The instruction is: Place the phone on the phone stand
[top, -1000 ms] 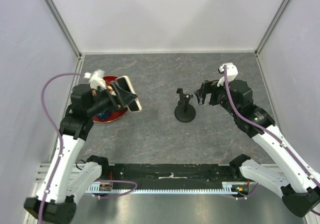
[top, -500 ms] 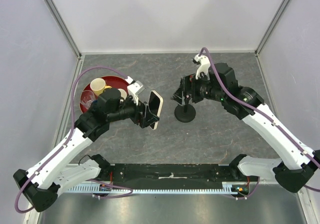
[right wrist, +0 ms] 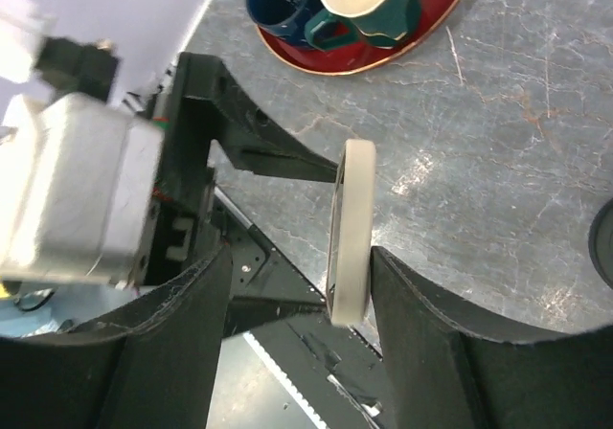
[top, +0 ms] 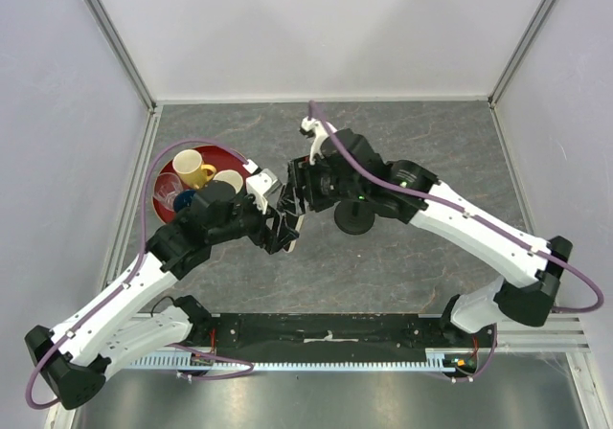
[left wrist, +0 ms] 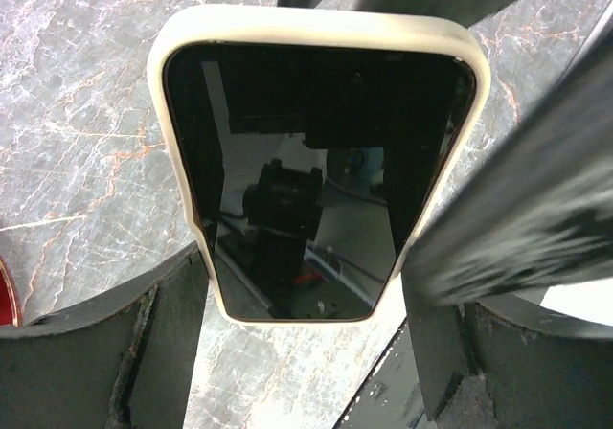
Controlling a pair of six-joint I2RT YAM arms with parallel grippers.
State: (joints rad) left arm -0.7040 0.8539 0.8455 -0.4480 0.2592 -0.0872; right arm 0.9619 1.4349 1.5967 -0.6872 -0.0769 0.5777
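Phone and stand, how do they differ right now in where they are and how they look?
The phone is off the table, clamped in the left gripper; the stand sits on the table. The phone has a pale rim; the stand is all black, its top hidden under the right arm. Both have black surfaces.

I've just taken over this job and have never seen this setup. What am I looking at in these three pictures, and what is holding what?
Two white robot arms work over a grey table. The wide picture looks down from above; the other two come from a camera on each wrist. The left claw is clamped on the phone, screen facing its own camera. The right claw is open, its fingers either side of the phone's edge, not yet gripping. The phone stand, partly hidden under the right arm, does not hold the phone. A red plate of mugs sits at the left.
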